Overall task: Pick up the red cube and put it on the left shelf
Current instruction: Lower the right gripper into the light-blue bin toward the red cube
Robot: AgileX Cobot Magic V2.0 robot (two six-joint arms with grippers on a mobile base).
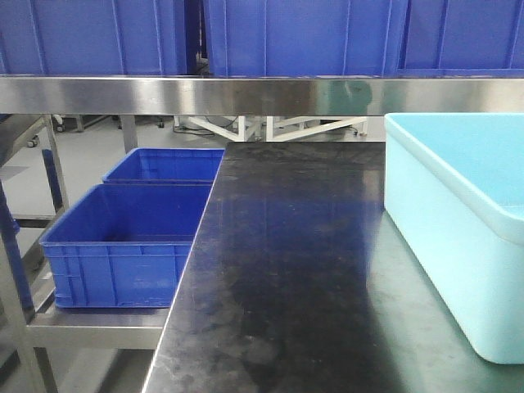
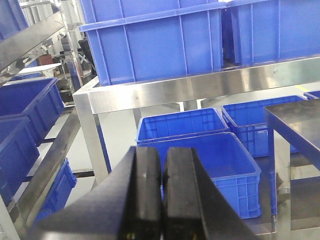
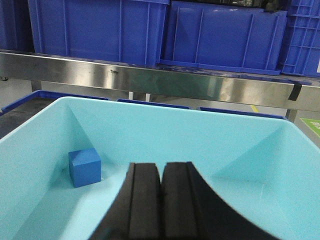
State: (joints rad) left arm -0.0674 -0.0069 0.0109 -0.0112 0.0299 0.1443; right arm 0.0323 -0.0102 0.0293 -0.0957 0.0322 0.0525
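No red cube shows in any view. My right gripper (image 3: 161, 165) is shut and empty, hovering over the light cyan bin (image 3: 240, 145). The only thing I can see in the bin is a blue cube (image 3: 85, 167), by its left wall; my fingers hide part of the floor. My left gripper (image 2: 162, 150) is shut and empty, held above blue crates (image 2: 220, 160) on a low steel shelf. A slanted stainless-steel rack (image 2: 30, 37) holding blue crates shows at the far left of the left wrist view; no rollers are visible. Neither gripper shows in the front view.
The cyan bin (image 1: 458, 237) stands on the right of the black-topped table (image 1: 286, 270). Two blue crates (image 1: 123, 237) sit on a lower steel shelf left of the table. A steel rail (image 1: 246, 94) carrying large blue crates crosses overhead.
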